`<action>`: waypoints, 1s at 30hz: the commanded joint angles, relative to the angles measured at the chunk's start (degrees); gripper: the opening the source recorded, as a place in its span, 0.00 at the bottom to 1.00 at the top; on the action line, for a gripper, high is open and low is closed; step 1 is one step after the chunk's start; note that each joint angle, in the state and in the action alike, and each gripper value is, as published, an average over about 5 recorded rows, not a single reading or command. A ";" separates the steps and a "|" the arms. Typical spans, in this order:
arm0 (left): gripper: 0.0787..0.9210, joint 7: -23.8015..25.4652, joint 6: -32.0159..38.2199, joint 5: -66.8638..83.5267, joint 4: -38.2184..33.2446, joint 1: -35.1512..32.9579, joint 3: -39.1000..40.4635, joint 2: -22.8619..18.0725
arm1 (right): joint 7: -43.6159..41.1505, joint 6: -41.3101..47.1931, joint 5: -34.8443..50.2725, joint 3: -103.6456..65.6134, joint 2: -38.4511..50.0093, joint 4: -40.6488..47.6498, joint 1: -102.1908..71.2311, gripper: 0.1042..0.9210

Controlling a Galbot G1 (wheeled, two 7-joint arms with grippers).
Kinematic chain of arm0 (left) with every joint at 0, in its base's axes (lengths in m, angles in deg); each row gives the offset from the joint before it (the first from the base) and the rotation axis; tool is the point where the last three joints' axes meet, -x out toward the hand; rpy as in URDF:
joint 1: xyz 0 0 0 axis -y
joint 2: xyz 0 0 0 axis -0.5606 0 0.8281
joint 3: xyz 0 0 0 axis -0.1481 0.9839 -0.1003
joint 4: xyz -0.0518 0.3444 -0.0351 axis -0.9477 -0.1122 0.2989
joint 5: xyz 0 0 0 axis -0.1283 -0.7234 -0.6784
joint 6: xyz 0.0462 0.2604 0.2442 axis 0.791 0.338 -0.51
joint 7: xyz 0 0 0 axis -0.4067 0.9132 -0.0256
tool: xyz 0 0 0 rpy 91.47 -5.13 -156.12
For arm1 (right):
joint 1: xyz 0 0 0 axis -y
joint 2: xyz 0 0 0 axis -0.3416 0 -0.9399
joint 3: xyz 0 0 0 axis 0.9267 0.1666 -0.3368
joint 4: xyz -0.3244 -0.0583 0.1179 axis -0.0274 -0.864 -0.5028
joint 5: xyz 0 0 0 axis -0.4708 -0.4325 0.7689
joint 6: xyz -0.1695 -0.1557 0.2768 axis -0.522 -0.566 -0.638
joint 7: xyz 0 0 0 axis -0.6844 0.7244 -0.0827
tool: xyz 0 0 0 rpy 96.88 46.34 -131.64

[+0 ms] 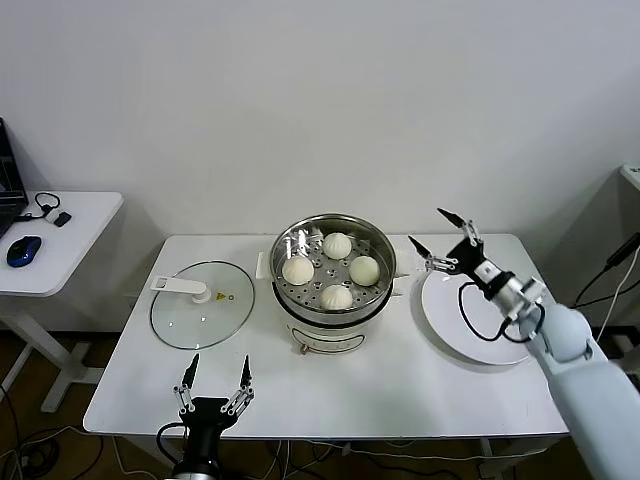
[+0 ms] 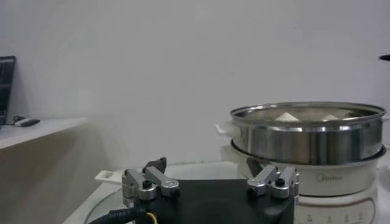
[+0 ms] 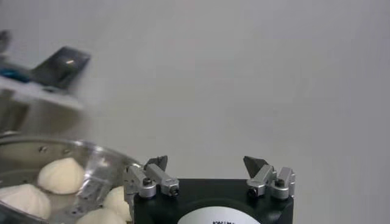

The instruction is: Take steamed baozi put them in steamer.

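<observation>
All four baozi (image 1: 337,270) sit in the steamer (image 1: 335,330) at frame centre. Your right gripper (image 1: 441,240), empty with jaws spread, hangs right of centre over the bare plate (image 1: 450,325). Loading appears complete; next, retract. Left gripper (image 1: 213,383), lower left, idles open.

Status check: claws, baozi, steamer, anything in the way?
Right claw open, empty, above plate. Left claw open, parked. Four baozi in steamer. Nothing blocking.

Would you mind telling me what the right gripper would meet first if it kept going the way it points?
Probably nothing: the open right gripper sits above the plate, aimed beyond the steamer rim; its wrist view shows bare wall ahead, though depth is uncertain.
</observation>
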 commanded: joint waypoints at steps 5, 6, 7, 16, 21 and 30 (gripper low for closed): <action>0.88 -0.14 -0.17 0.07 0.33 0.27 -0.01 -0.23 | 12.81 -14.76 -2.14 -12.03 -15.12 -6.78 -31.72 0.88; 0.88 -0.16 -0.20 0.06 0.33 0.28 -0.01 -0.25 | 12.80 -14.91 -2.22 -11.87 -15.47 -6.48 -32.48 0.88; 0.88 -0.17 -0.25 0.06 0.34 0.29 -0.01 -0.27 | 12.76 -15.00 -2.17 -11.67 -15.75 -6.20 -33.17 0.88; 0.88 -0.29 -0.50 -0.38 0.57 0.49 0.14 -0.71 | 12.70 -13.76 1.44 -9.94 -17.71 -5.21 -34.98 0.88; 0.88 -0.37 -0.50 -0.47 0.50 0.35 0.07 -0.88 | 12.70 -11.41 2.45 -9.57 -17.38 -5.97 -34.27 0.88; 0.88 -0.33 -0.29 -0.49 0.49 0.22 -0.05 -1.06 | 12.22 -6.44 2.97 -8.97 -16.66 -7.42 -33.84 0.88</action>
